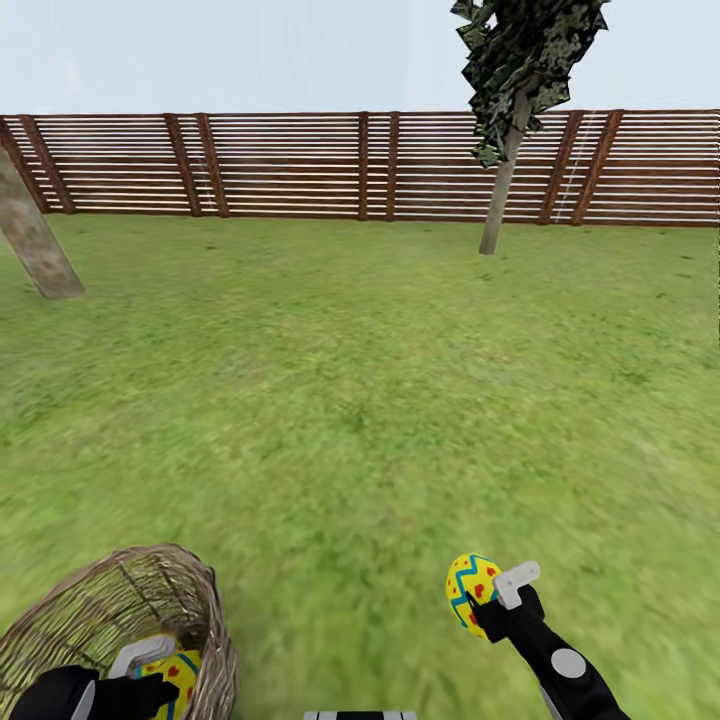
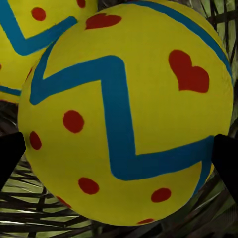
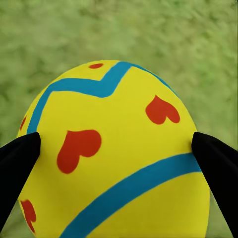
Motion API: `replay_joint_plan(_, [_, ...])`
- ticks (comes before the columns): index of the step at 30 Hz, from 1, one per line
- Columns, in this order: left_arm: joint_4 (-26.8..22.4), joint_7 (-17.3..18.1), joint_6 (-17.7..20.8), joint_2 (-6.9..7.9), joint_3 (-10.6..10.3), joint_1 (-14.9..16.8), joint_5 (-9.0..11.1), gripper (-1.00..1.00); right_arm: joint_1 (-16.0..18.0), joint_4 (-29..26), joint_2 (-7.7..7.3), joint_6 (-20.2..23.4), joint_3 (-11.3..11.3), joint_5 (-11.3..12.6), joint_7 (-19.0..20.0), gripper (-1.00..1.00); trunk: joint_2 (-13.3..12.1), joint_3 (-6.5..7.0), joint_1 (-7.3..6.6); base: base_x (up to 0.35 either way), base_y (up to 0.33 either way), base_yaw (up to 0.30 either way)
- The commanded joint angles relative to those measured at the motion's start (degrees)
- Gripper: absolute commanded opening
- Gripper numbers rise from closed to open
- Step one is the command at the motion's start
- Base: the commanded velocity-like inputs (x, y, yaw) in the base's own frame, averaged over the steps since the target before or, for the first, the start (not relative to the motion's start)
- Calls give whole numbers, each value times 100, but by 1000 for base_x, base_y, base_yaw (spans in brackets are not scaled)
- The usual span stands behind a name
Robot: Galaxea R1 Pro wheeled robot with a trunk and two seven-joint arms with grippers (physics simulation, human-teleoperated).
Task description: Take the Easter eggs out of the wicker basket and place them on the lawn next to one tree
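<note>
Yellow shell with teal zigzags, red hearts and red dots marks each Easter egg; none carries any writing. The right pincer (image 1: 487, 598) is clenched on one egg (image 1: 470, 589), held above the lawn (image 1: 380, 400) with its long axis roughly upright and leaning slightly toward the wicker basket (image 1: 110, 600). In the right wrist view its narrower end points away from the camera, with a dark fingertip (image 3: 17, 163) at each flank. The left pincer (image 1: 150, 672) reaches into the basket, its fingertips touching a second egg (image 2: 126, 111); its grip seems closed. A third egg (image 2: 27, 34) lies just beside. The slanted trunk (image 1: 35, 245) stands far off, before the slatted fence (image 1: 300, 165).
</note>
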State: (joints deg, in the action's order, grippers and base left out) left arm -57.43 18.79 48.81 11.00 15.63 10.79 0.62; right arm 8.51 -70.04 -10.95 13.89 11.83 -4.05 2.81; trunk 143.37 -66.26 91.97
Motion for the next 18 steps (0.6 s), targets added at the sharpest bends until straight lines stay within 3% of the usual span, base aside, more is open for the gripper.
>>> replay_joint_plan(1, [-5,20,32,-6,10,3,6,-100,2,-11,-9,35,9,-43,20,-100,0,18,-3,0,0,0])
replay_joint_plan(11, [-6,20,32,-10,10,3,17,-100,2,-27,-27,15,14,-36,74,-100,-13,240,-29,0,0,6])
replay_joint_plan(18, [-56,20,17,-3,19,3,6,-100,2,-27,-21,29,21,-43,70,-100,-294,365,-183,0,0,179])
